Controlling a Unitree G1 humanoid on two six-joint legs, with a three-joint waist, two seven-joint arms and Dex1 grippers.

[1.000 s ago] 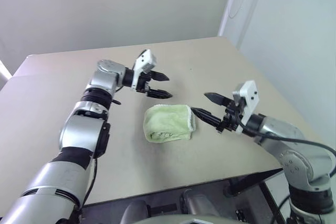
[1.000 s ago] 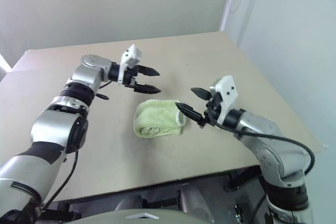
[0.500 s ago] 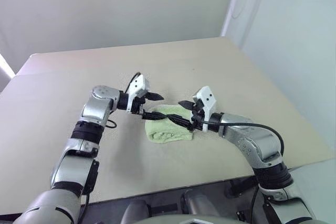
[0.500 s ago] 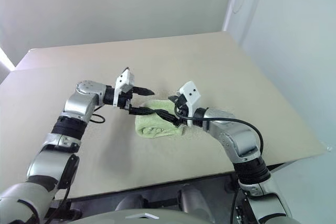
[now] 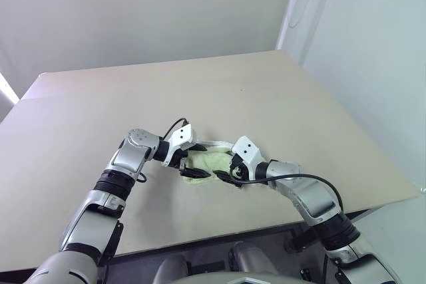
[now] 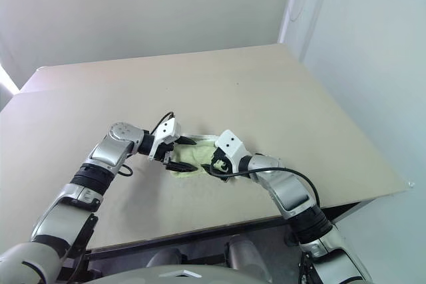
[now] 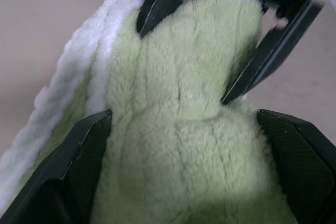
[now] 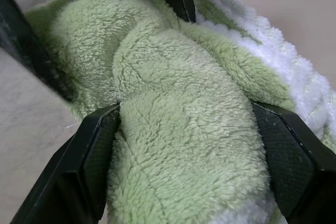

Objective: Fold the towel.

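Jaws, both arms: spread wide, not pinched. In the left wrist view the left gripper [image 7: 184, 145] has 1 finger on each side of the towel [image 7: 184, 129], pile bulging between them; the right wrist view shows the same for the right gripper [image 8: 189, 150]. Fingers flank the cloth and may brush it — no squeeze visible, so nothing is held yet.

Change over the last second: earlier both grippers stood off from the towel, the left above and behind it, the right out to its side with jaws apart. Half a second ago they had closed in over it. Now both have come down and straddle the bundle from opposite ends, fingertips nearly meeting across it. Opening unchanged on both sides throughout.

Meaning for the task (judgement): approach is done; the next act is likely the left gripper backing off, still open, leaving the towel folded on the table. The towel is already folded into a small, compact bundle, so the fold itself looks nearly or fully done.

Towel: lies on the beige table [image 5: 279, 104], near the front edge, between the 2 grippers. Its long axis runs roughly left–right across the table, 1 end toward each gripper. The white stitched edging [image 8: 294, 72] runs along the far long side. Loop tag not seen.
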